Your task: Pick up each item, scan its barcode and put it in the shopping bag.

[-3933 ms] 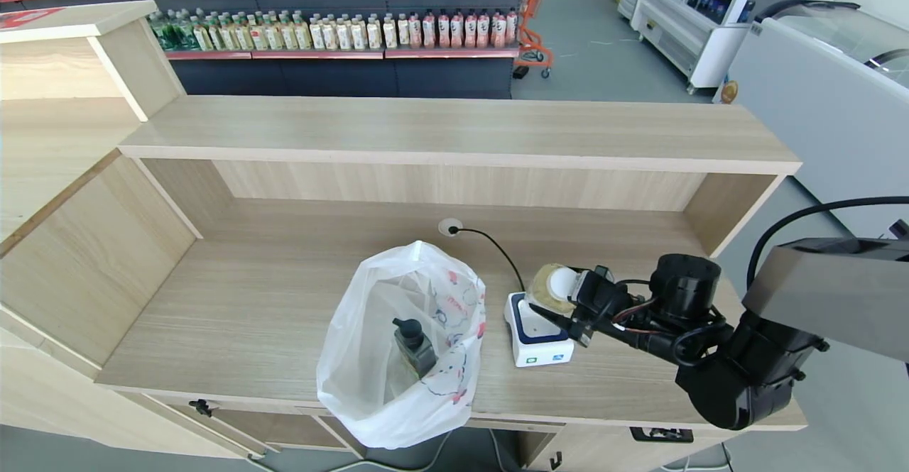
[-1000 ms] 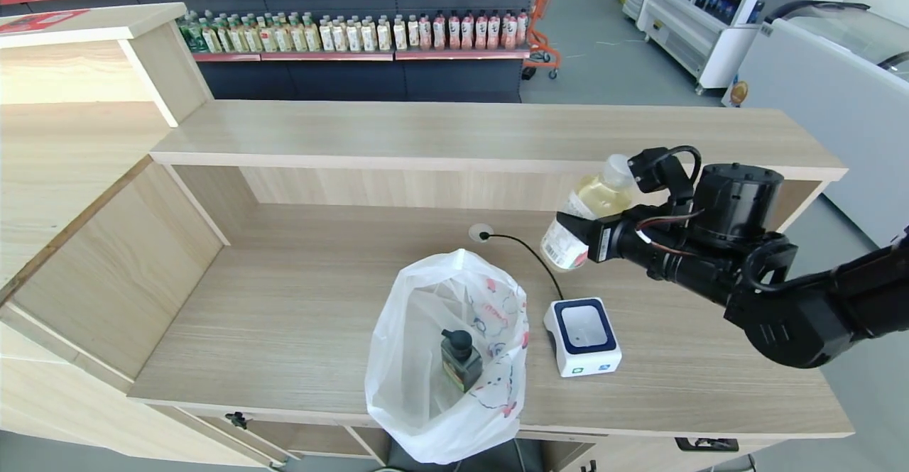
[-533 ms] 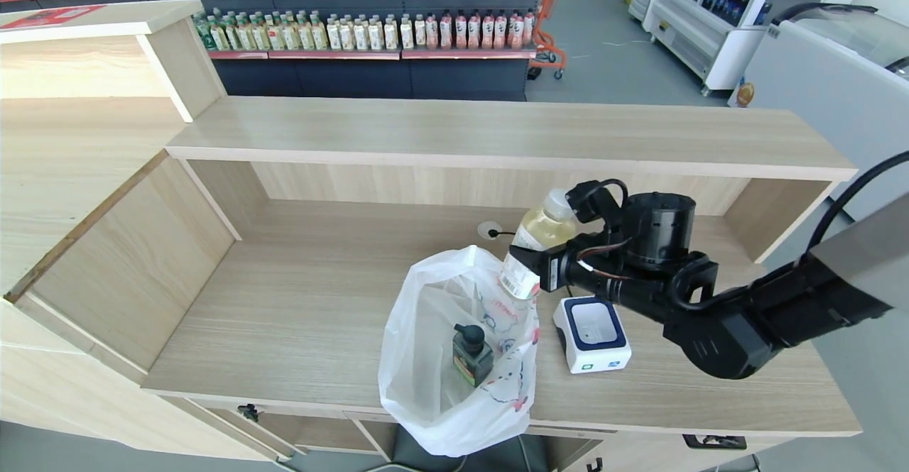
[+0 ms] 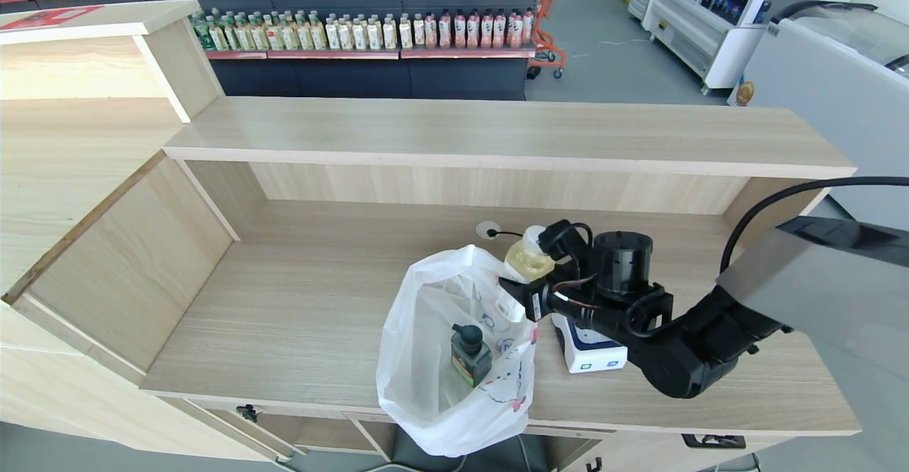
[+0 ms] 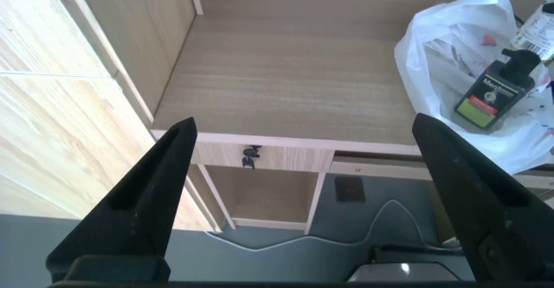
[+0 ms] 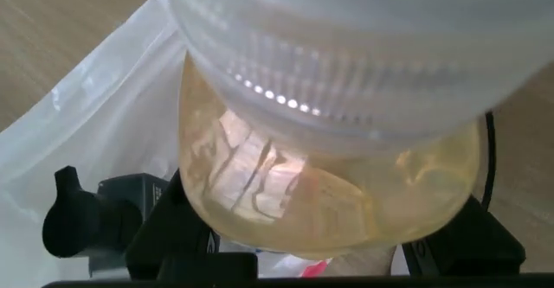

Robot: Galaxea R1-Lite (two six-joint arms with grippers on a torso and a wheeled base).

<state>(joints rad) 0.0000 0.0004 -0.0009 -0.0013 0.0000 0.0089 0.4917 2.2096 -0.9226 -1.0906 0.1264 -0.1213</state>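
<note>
Head view, left to right: white shopping bag (image 4: pixel 419 365) standing open at the counter's (image 4: pixel 298 302) front edge, dark pump bottle (image 4: pixel 469 358) upright inside. Right gripper (image 4: pixel 522 291) is clamped on a pale-yellow drink bottle (image 4: pixel 527 262), tilted base-down over the bag's right rim, its arm covering part of the scanner (image 4: pixel 593 355) just beside. Left gripper (image 5: pixel 303 124): fingers spread wide, out before the counter's front edge.

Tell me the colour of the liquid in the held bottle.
Pale yellow; the bottle shows best in the right wrist view.
</note>
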